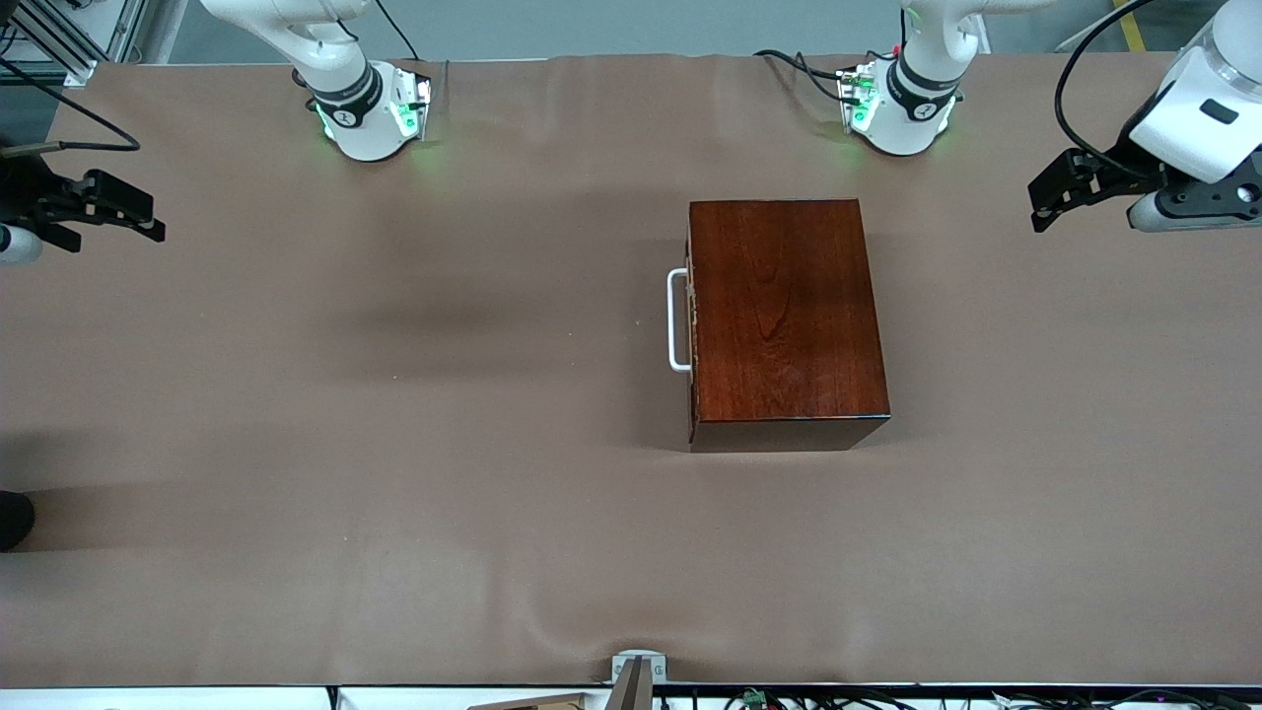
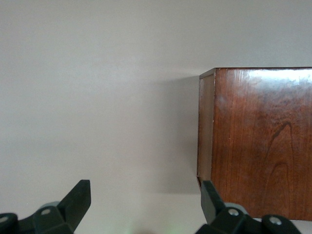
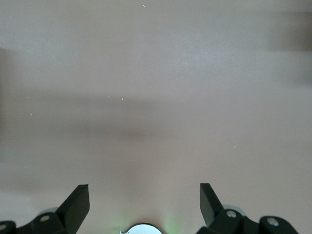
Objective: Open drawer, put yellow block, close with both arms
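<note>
The dark reddish-brown wooden box [image 1: 784,316] [image 2: 263,146] sits on the brown table. Its drawer is shut, so only the front edge [image 1: 693,325] and the white bar handle [image 1: 678,320] show, facing the right arm's end of the table. The yellow block is out of view. My left gripper [image 1: 1043,202] [image 2: 146,195] hangs open and empty over the left arm's end of the table, apart from the box. My right gripper [image 1: 153,219] [image 3: 145,197] hangs open and empty over bare table at the right arm's end.
The brown cloth-covered table [image 1: 394,444] stretches wide around the box. Both arm bases [image 1: 370,113] [image 1: 902,108] stand with green lights along the edge farthest from the front camera. A grey clamp [image 1: 639,667] sits at the nearest edge. A dark round object [image 1: 14,519] pokes in at the right arm's end.
</note>
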